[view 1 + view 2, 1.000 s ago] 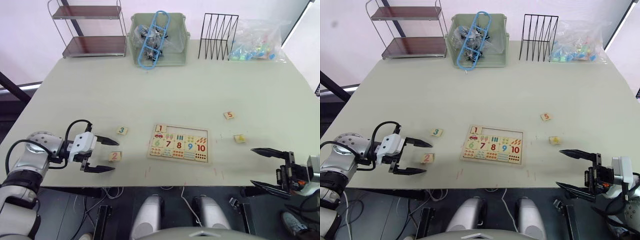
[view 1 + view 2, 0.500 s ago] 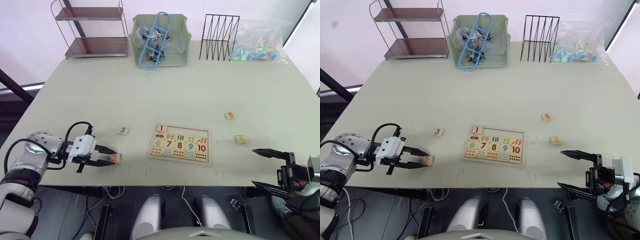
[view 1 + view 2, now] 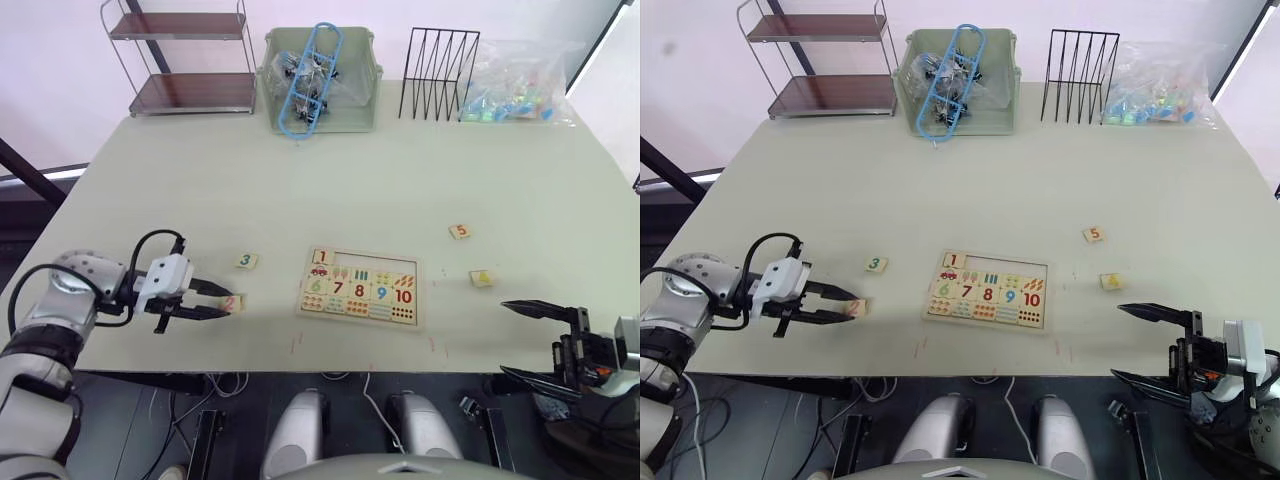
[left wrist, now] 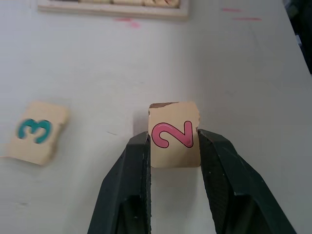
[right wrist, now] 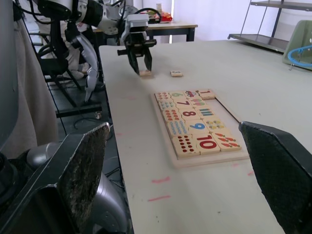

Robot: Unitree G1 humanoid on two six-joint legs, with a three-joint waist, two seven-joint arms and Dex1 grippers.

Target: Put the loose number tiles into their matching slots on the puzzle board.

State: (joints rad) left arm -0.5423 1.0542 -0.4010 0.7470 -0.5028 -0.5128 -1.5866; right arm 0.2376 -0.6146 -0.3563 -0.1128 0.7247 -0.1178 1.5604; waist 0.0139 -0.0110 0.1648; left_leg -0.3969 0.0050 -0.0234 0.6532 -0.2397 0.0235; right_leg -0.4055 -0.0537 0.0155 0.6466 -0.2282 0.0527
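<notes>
The left gripper (image 4: 173, 141) is squeezing the 2 tile (image 4: 174, 134), left of the puzzle board (image 3: 360, 287). The right gripper (image 3: 528, 340) is gaping wide, right of the board.

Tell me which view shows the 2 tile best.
The left wrist view: the 2 tile sits between the left gripper fingers, digit readable. The eye views show it small; the right wrist view shows it distant.
</notes>
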